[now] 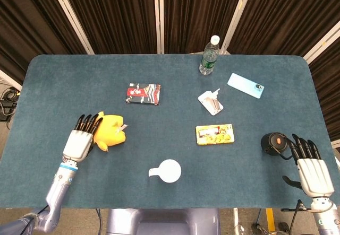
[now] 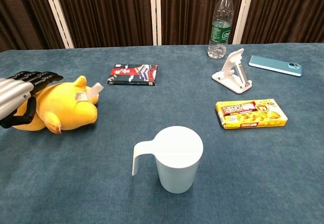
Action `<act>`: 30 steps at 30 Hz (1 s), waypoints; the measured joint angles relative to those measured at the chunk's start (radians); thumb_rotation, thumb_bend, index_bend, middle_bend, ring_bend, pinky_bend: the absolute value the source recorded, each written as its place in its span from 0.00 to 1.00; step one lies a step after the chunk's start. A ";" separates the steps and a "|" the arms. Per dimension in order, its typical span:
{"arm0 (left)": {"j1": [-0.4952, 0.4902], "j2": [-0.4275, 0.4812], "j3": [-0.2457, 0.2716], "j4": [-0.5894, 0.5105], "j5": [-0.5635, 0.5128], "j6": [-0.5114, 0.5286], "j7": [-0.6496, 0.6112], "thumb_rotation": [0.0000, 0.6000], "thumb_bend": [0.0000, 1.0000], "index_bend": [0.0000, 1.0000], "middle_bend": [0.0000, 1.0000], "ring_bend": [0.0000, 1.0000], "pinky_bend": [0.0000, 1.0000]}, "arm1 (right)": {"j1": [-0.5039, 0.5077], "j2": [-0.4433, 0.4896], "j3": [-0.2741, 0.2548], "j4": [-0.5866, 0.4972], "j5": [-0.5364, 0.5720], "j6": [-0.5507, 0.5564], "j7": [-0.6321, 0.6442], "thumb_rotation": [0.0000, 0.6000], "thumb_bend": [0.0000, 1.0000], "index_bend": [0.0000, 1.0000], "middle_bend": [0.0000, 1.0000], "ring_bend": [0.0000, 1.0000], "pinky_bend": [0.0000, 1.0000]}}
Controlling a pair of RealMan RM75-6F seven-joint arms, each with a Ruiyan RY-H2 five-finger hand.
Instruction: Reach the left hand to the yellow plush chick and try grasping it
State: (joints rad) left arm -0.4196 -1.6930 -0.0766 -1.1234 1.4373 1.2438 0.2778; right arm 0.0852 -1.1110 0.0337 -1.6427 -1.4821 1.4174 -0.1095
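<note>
The yellow plush chick [image 1: 111,130] [image 2: 63,107] lies on its side on the blue table's left part, a white tag sticking up from it. My left hand [image 1: 79,142] [image 2: 15,90] lies flat just left of the chick, its fingers stretched out along the chick's far-left side and not wrapped around it. In the chest view the thumb curls against the chick's left end. My right hand [image 1: 311,168] rests open near the table's front right corner, holding nothing; the chest view does not show it.
A white cup [image 1: 169,170] [image 2: 177,158] stands front centre. Further off are a dark packet [image 1: 143,94], a yellow snack box [image 1: 214,134], a white phone stand [image 1: 211,101], a phone [image 1: 245,85], a bottle [image 1: 209,55] and a black round device [image 1: 272,142] by my right hand.
</note>
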 measured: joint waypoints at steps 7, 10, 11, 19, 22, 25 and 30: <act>-0.021 -0.023 -0.004 -0.005 -0.041 -0.068 0.081 1.00 1.00 0.00 0.00 0.00 0.00 | 0.000 0.000 0.000 -0.001 -0.002 0.002 -0.001 1.00 0.05 0.00 0.00 0.00 0.00; -0.030 -0.040 -0.003 -0.013 -0.051 -0.083 0.114 1.00 1.00 0.00 0.00 0.00 0.00 | 0.000 0.001 0.001 -0.002 0.001 0.001 0.001 1.00 0.05 0.00 0.00 0.00 0.00; -0.031 -0.044 -0.003 -0.017 -0.051 -0.083 0.120 1.00 1.00 0.00 0.00 0.00 0.00 | 0.000 0.002 0.001 -0.002 0.001 0.001 0.002 1.00 0.05 0.00 0.00 0.00 0.00; -0.039 -0.067 0.014 -0.080 -0.009 -0.047 0.173 1.00 1.00 0.00 0.00 0.00 0.00 | -0.002 0.009 0.004 -0.005 0.002 0.005 0.010 1.00 0.05 0.00 0.00 0.00 0.00; -0.038 -0.068 0.020 -0.101 0.004 -0.031 0.189 1.00 1.00 0.00 0.00 0.00 0.00 | -0.002 0.011 0.004 -0.005 0.003 0.006 0.012 1.00 0.05 0.00 0.00 0.00 0.00; -0.036 -0.066 0.020 -0.105 0.000 -0.029 0.202 1.00 1.00 0.00 0.00 0.00 0.00 | -0.004 0.012 0.004 -0.007 0.000 0.011 0.014 1.00 0.05 0.00 0.00 0.00 0.00; -0.030 -0.056 0.011 -0.092 -0.038 -0.046 0.202 1.00 1.00 0.00 0.00 0.00 0.00 | -0.004 0.011 0.003 -0.006 0.000 0.009 0.010 1.00 0.05 0.00 0.00 0.00 0.00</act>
State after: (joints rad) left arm -0.4500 -1.7490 -0.0654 -1.2151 1.3997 1.1978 0.4801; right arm 0.0815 -1.1004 0.0368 -1.6484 -1.4826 1.4264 -0.0998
